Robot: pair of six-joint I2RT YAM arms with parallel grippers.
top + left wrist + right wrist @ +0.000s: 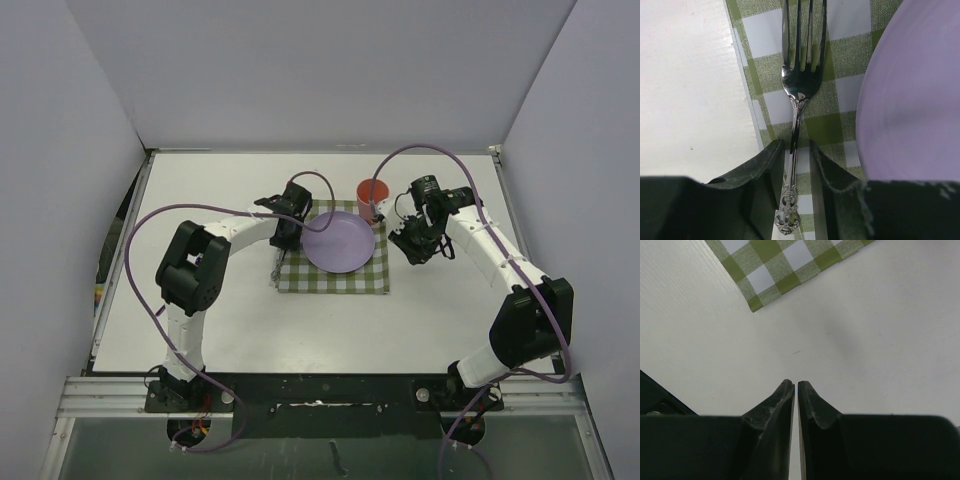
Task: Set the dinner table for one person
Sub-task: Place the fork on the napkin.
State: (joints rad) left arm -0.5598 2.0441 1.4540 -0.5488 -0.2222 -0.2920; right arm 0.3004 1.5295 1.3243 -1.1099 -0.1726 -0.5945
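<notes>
A silver fork [799,95] lies flat on the green-and-white checked cloth [827,126], just left of the lilac plate [915,100]. My left gripper [796,150] straddles its ornate handle; the jaws stand apart, and a gap shows on the handle's right side. From above, that gripper [283,240] sits at the cloth's left edge, beside the plate [339,241]. Over bare dinner table [865,340], right of the cloth [775,265], my right gripper [795,385] hangs shut and holds nothing. A red cup [372,194] stands behind the plate's right side.
The cloth [333,278] lies in the middle of the white dinner table [250,320], which has thin metal edging. Grey walls close it in on three sides. Purple cables arc above both arms.
</notes>
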